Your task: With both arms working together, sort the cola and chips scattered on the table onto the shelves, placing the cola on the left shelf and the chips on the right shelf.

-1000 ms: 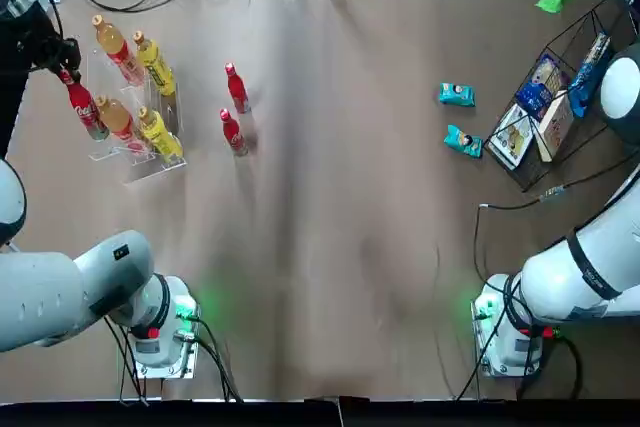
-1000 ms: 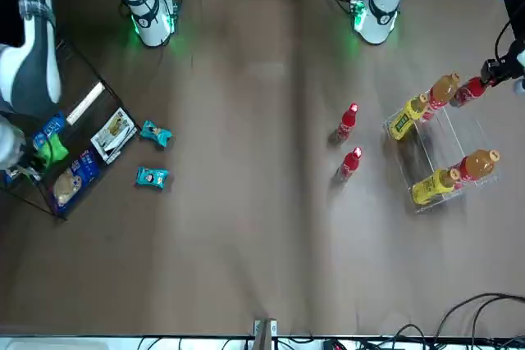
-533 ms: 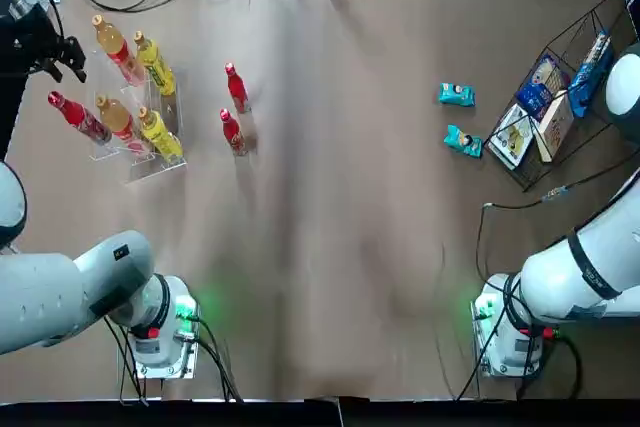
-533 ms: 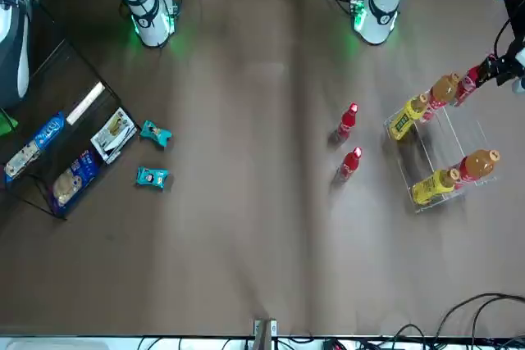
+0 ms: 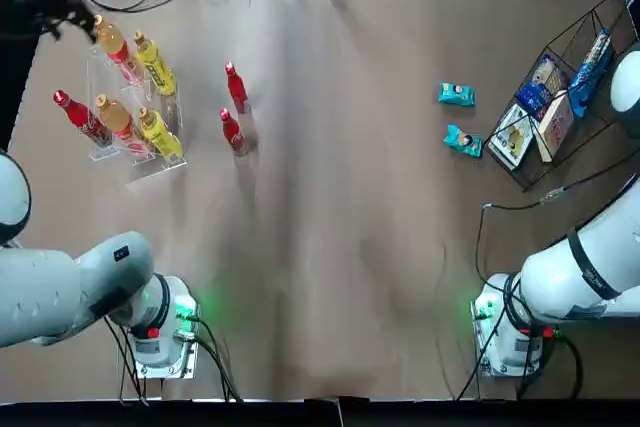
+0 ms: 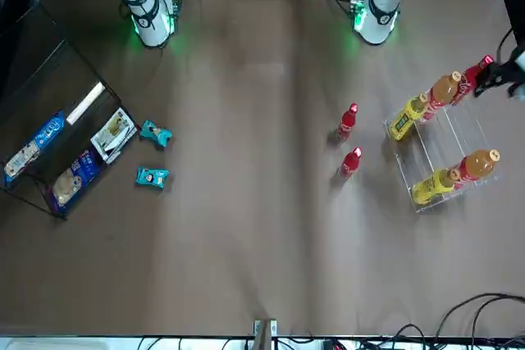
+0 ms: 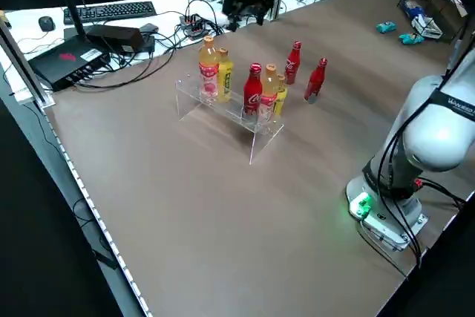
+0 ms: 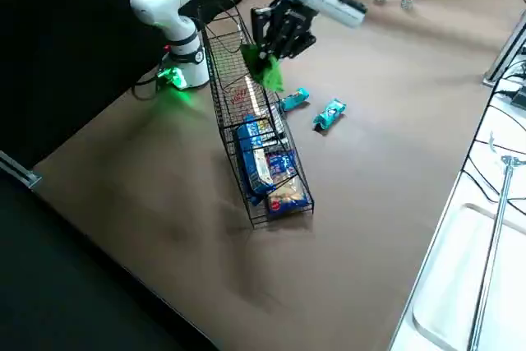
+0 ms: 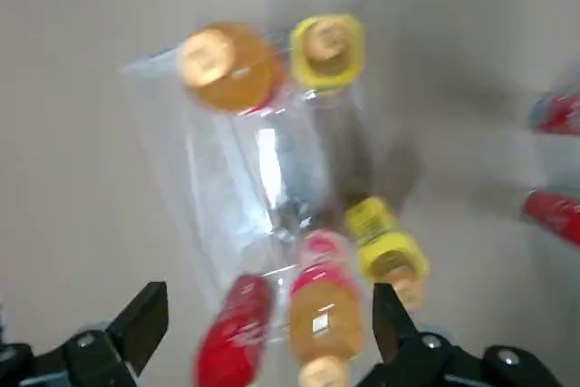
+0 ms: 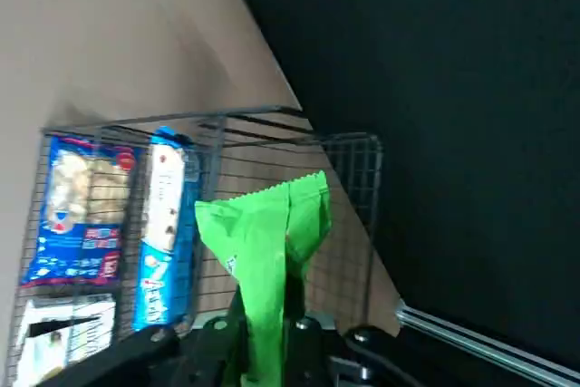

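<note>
Hanging above the black wire rack (image 8: pixel 259 150), the right gripper (image 8: pixel 275 43) has its fingers pinched on the green chips packet (image 10: pixel 265 265), with flat blue-and-white packets (image 8: pixel 267 166) lying in the basket beneath. Two teal chips packets (image 5: pixel 460 117) lie on the table (image 5: pixel 350 227) just beside the rack. The left gripper (image 9: pixel 272 351) is spread wide and empty over the clear rack (image 5: pixel 135 137), which holds one cola bottle (image 5: pixel 78 117) beside orange and yellow bottles (image 5: pixel 135 87); two more cola bottles (image 5: pixel 234 109) stand on the table near it.
</note>
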Controlling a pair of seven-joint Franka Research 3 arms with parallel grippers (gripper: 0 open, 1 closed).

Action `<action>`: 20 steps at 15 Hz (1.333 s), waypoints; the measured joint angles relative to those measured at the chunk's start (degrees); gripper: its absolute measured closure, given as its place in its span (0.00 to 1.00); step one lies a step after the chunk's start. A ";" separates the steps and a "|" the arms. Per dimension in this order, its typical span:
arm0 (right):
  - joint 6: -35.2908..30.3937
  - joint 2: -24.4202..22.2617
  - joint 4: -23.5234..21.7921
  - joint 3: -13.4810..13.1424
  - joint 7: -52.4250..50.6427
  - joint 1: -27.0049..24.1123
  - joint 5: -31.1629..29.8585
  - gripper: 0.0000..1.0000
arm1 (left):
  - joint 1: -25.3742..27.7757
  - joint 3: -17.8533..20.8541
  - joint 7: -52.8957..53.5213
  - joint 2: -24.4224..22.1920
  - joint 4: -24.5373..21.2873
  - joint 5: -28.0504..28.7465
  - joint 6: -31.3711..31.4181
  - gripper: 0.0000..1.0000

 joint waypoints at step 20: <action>1.80 2.62 -2.48 -0.50 -0.54 -2.63 0.03 0.68 | -19.83 -13.59 -43.83 29.41 2.65 13.75 22.11 0.11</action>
